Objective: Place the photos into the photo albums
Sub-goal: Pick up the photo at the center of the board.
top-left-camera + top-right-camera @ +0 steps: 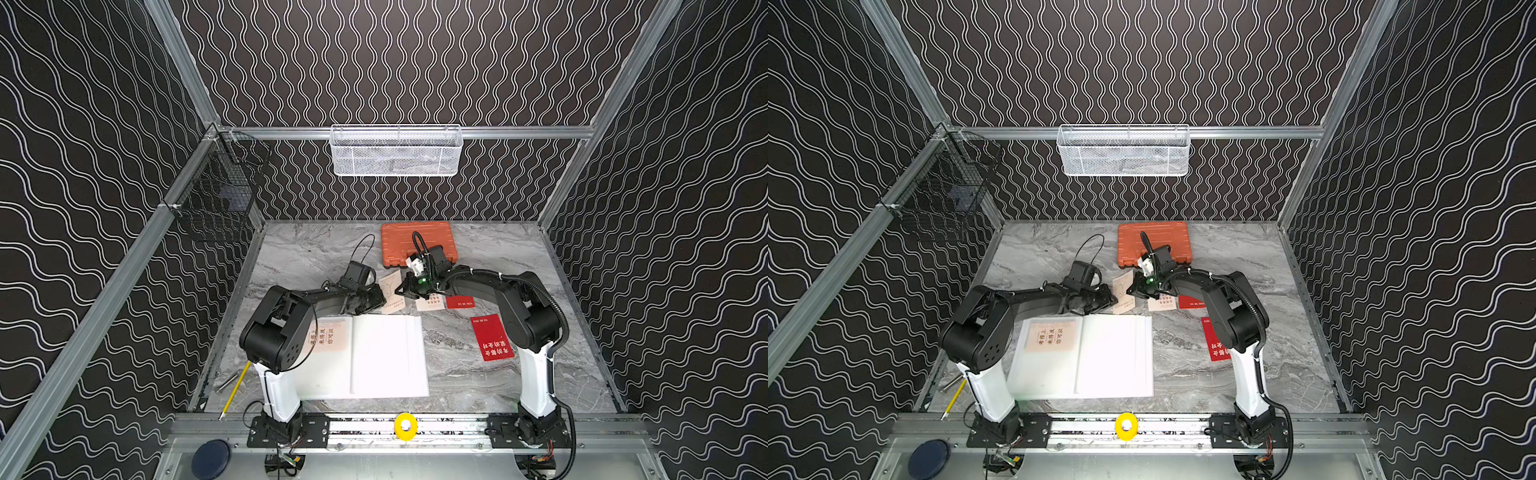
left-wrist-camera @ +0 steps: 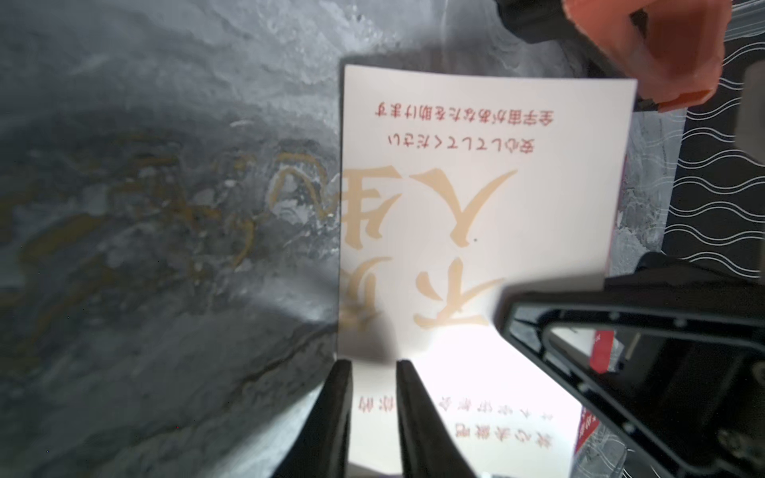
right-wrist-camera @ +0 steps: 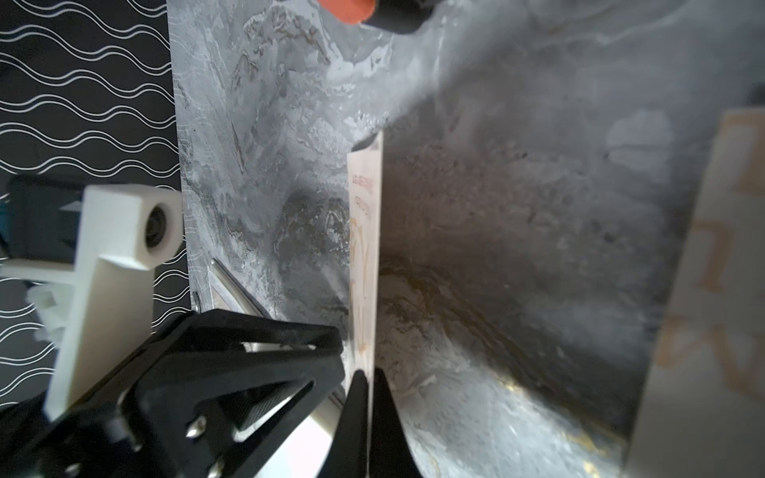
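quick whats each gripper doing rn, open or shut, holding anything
left gripper: open, jaws a little apart, gripping nothing.
right gripper: shut on a cream card, pinched at its edge.

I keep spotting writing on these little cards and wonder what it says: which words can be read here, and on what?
"考得上 来得及 你可以": cream card in the open album.
"全宇宙があなたを助けます", "安心してください": raised cream card, red print.
"考的都会 蒙的全对", probably: large red card.
Too small or blurred: the small red card, the other cream cards.
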Tool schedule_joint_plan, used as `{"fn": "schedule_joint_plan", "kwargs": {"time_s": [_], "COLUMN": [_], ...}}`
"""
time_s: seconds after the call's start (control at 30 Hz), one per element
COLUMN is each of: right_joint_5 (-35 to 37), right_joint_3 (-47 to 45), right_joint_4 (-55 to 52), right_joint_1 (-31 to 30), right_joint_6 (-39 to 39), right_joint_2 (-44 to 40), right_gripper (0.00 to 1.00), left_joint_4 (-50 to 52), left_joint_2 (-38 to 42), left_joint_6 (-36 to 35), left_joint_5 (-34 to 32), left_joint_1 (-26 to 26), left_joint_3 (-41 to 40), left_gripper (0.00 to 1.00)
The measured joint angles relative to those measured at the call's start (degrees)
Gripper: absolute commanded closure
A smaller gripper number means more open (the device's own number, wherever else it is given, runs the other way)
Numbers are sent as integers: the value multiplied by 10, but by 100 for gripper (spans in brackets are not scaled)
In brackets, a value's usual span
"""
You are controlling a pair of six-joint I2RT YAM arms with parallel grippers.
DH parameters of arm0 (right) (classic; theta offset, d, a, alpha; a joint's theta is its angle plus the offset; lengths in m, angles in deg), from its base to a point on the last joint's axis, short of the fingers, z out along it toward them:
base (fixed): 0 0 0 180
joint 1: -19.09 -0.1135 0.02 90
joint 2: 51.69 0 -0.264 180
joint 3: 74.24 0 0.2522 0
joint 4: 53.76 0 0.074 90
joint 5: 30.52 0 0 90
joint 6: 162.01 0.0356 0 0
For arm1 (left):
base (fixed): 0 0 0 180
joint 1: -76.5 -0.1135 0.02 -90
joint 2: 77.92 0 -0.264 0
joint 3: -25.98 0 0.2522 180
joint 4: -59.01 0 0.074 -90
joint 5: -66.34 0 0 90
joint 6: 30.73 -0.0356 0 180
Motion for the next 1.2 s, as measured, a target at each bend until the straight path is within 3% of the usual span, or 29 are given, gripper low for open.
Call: {"fn": "schedule_joint_plan", "kwargs": {"time_s": [0.13, 0.27, 0.4, 0.6, 0.8, 0.97, 1.2], "right_joint_5": [3, 4, 5, -17, -110, -198, -258], "right_joint_3": [1, 1, -7, -47, -121, -203, -270], "right_joint_4": [-4, -12, -14, -16, 7, 76, 156], "right_joint_1": [3, 9, 15, 19, 23, 23, 23], "right_joint_6": [-4, -13, -19, -26, -27, -9, 22], "right_joint_2": [-11, -27, -57, -124, -188, -231, -237], "right_gripper": [100, 100, 100, 100, 100, 100, 100], "left_joint_4": [16, 33, 51, 59, 38, -6, -103], "left_joint_2": [22, 46, 74, 115, 145, 151, 160], "left_joint_6": [-10, -17, -28, -43, -45, -42, 5], "left_joint_5": [0, 1, 7, 47, 119, 193, 288], "left_joint_1": [-3, -16, -31, -57, -73, -75, -76], "left_joint_3": [14, 22, 24, 22, -15, -56, -110], "left_gripper": [63, 42, 31, 29, 29, 30, 35]}}
